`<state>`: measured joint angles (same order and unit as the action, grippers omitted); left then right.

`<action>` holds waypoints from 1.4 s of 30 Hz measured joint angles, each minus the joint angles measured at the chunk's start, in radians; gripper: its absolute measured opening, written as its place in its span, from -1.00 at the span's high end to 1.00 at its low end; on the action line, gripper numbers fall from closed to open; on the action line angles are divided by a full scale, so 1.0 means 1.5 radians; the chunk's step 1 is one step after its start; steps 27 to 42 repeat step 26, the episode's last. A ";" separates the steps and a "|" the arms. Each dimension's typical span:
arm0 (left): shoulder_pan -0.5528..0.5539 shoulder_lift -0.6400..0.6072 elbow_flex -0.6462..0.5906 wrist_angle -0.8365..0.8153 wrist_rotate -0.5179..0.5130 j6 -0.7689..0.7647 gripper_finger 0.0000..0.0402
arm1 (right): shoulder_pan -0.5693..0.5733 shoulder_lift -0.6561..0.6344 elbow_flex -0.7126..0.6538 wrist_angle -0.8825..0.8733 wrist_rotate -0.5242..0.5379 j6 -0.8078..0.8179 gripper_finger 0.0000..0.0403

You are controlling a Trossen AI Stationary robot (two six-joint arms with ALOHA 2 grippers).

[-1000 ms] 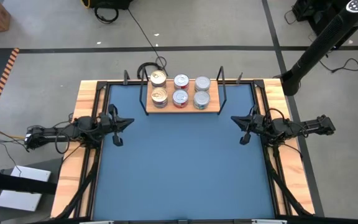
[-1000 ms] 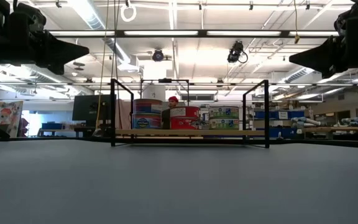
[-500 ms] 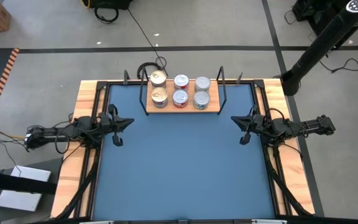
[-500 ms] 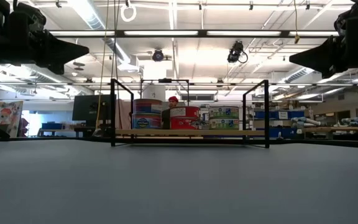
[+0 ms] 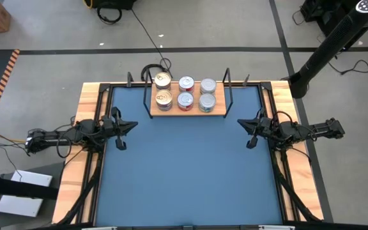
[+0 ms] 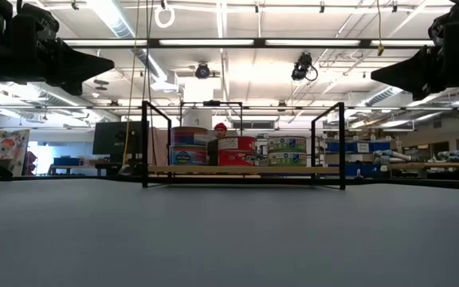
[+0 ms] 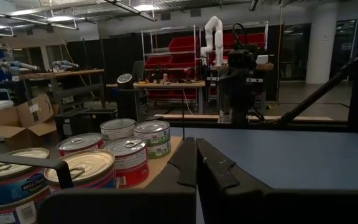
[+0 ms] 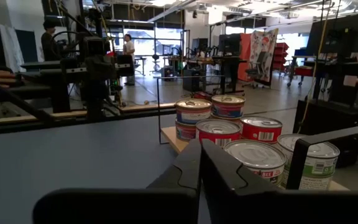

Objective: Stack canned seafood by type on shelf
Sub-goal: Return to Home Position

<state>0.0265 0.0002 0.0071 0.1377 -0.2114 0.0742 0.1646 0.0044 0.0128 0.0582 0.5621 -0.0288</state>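
- Left gripper (image 5: 131, 125): fingers pressed together, holding nothing, well out from the shelf's (image 5: 187, 113) left end.
- Right gripper (image 5: 241, 122): fingers also together, empty, out from the shelf's right end.
- Cans (image 5: 185, 100): stacked on the shelf, three across, two deep.

No change seen: left gripper (image 5: 133, 125) and right gripper (image 5: 240, 122) hold the same spots, canned seafood (image 5: 185, 100) unmoved ahead of both.
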 joint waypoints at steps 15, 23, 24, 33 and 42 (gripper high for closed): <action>0.000 0.000 0.000 0.000 0.000 0.000 0.99 | 0.000 0.000 0.000 0.000 0.000 0.000 0.89; 0.000 0.000 0.000 0.000 0.000 0.000 0.99 | 0.000 0.000 0.000 0.000 0.000 0.000 0.90; 0.000 0.000 0.000 0.000 0.000 0.000 0.99 | 0.000 0.000 0.000 0.000 0.000 0.000 0.90; 0.000 0.000 0.000 0.000 0.000 0.000 0.99 | 0.000 0.000 0.000 0.000 0.000 0.000 0.89; 0.000 0.000 0.000 0.000 0.000 0.000 0.99 | 0.000 0.000 0.000 0.000 0.000 0.000 0.89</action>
